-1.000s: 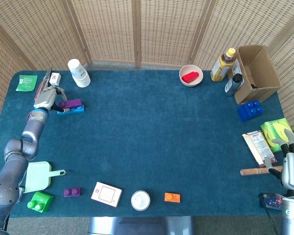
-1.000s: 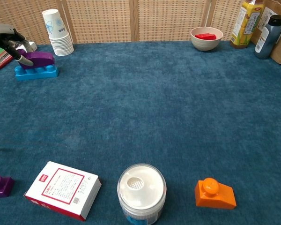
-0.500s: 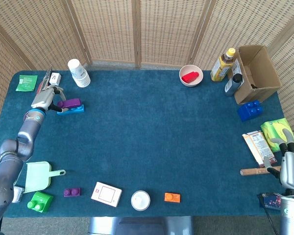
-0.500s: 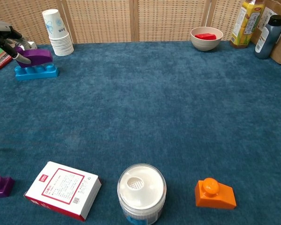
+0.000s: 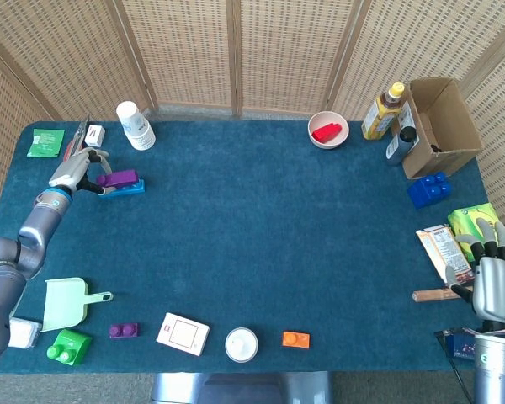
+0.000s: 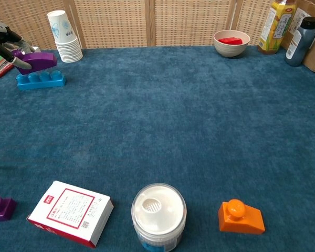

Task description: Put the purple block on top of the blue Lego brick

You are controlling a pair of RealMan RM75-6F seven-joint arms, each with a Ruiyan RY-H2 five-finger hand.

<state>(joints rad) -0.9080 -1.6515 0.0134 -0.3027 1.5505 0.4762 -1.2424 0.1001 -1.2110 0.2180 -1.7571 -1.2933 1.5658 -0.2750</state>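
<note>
A purple block [image 6: 35, 60] hangs tilted just above a light-blue Lego brick [image 6: 40, 80] at the table's far left, with a small gap between them. My left hand [image 6: 4, 43] pinches the block's left end. In the head view the left hand [image 5: 72, 170] is left of the purple block [image 5: 123, 178], which overlaps the light-blue brick [image 5: 128, 189]. My right hand [image 5: 494, 284] hovers at the table's right front corner, fingers apart and holding nothing.
A stack of paper cups [image 6: 64, 38] stands just behind the brick. A dark-blue Lego brick [image 5: 429, 189], a bowl [image 5: 327, 131], bottles and a cardboard box [image 5: 442, 126] sit at the right. A small purple brick [image 5: 123, 330], a card box [image 5: 183, 333], a jar [image 5: 241, 344] and an orange brick [image 5: 295, 339] line the front edge.
The left hand has drawn back to the left and raised the purple block, which earlier lay on the light-blue brick. The right hand has shifted a little further from the front edge.
</note>
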